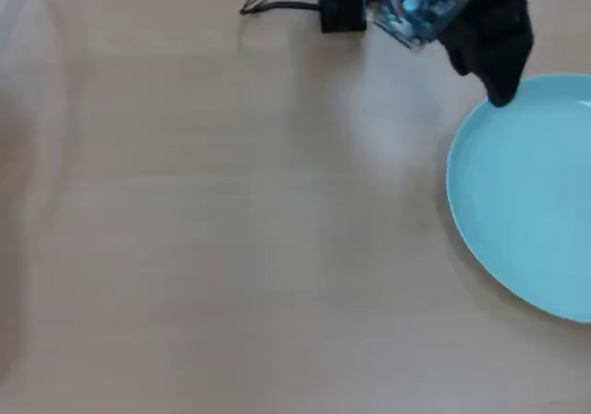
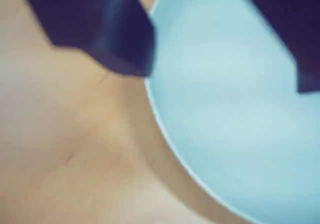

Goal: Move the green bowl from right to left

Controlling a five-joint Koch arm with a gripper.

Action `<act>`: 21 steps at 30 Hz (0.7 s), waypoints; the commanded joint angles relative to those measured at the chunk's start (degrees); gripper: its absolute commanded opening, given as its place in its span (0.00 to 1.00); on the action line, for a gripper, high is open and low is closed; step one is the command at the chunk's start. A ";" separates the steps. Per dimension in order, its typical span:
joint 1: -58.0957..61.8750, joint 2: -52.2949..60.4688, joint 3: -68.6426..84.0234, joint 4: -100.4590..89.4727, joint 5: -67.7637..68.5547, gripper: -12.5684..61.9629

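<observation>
Green bowl (image 1: 531, 197) sits at the right edge of my overhead view, flat on the wooden table (image 1: 231, 229) and partly cut off by the frame. My black gripper (image 1: 500, 92) hangs at the bowl's upper-left rim. From the wrist view I see its jaws spread wide, one over bare table just outside the rim, the other above the bowl's (image 2: 235, 109) inside. I cannot tell whether either jaw touches it.

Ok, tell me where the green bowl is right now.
In the overhead view the green bowl lies on the wooden table at the right edge, partly cut off. The end effector is at its upper-left rim, jaws apart astride it in the wrist view.
</observation>
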 commanded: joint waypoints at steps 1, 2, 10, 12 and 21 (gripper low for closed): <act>5.19 3.16 -3.43 1.23 -4.31 0.57; 7.29 3.25 -3.08 1.32 -5.36 0.57; 17.49 3.08 -2.64 0.62 -13.10 0.57; 19.07 3.08 -2.29 0.44 -14.41 0.57; 22.15 3.78 4.83 -7.03 -15.47 0.57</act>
